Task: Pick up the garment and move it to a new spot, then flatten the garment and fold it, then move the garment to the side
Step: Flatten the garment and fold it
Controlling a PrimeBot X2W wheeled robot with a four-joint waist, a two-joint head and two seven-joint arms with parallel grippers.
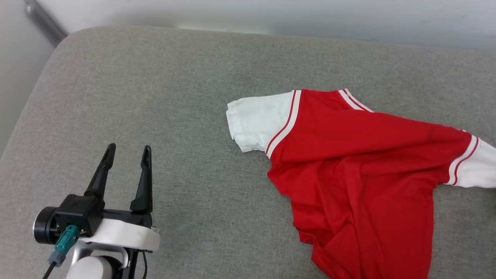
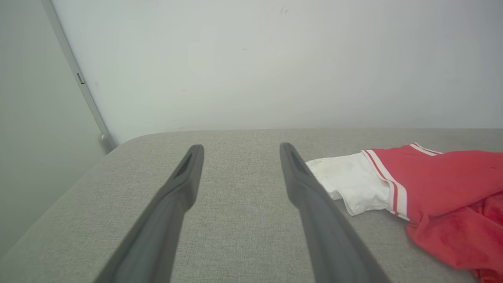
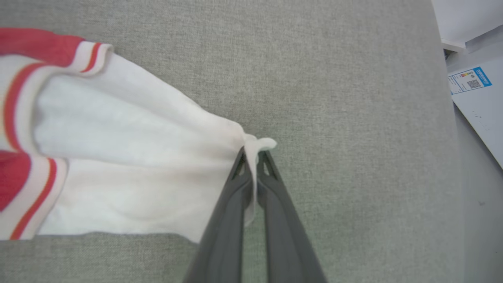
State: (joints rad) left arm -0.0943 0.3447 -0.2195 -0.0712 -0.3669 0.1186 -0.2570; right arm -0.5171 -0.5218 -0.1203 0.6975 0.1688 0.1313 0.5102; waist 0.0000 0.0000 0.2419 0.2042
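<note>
The red jersey [image 1: 356, 155] lies rumpled on the right of the grey upholstered surface [image 1: 174, 97]. The right claw [image 3: 254, 155] is clamped on its white sleeve [image 3: 137, 157] at the edge. The left claw [image 1: 129, 151], fingers apart, hovers well to its left.

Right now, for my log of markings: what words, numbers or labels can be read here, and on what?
No text can be read.
Sticker on the white panel beside the grey surface: blue edge, coloured bars, square code; print too small to read.
The garment: no lettering on the face that shows.
</note>
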